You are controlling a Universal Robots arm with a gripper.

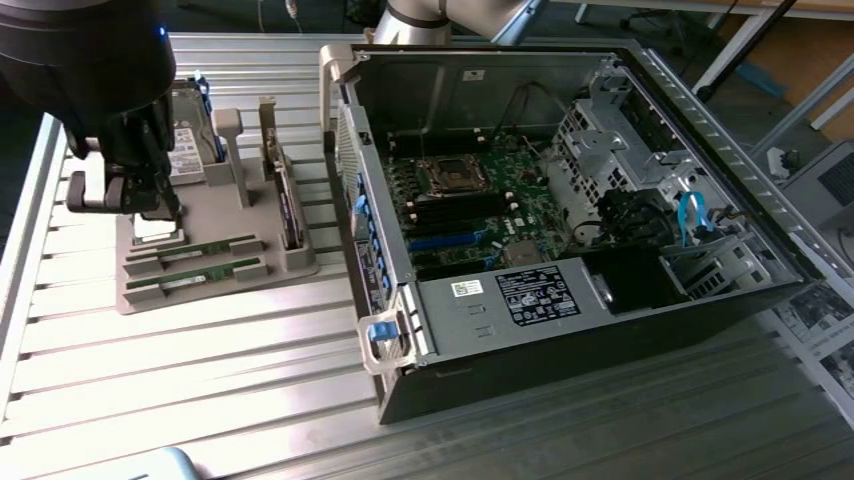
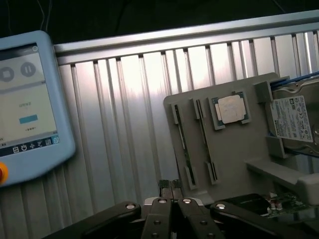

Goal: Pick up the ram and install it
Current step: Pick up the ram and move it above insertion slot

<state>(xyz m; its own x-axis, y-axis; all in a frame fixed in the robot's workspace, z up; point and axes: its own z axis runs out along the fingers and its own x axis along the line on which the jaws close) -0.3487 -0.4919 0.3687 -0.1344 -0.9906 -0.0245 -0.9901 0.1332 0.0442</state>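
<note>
Hovering near the tray (image 2: 234,149), the gripper (image 2: 169,185) is seen shut and empty; the ram (image 1: 207,249) and its twin (image 1: 210,274) are apparently left seated; nothing is installed yet.

A robotics lab or workshop: a robot arm (image 1: 83,70) hangs over a ribbed metal table (image 1: 200,375) bearing an open computer case (image 1: 447,85), a grey parts holder (image 1: 287,268) and a touchscreen control pad (image 2: 27,107).

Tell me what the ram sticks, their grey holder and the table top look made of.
Ram sticks: green circuit board, matte, with black chips.
Grey holder: probably plastic, even dull colour without glare.
Table top: metal, likely aluminium, ribbed slats with a bright sheen.
</note>
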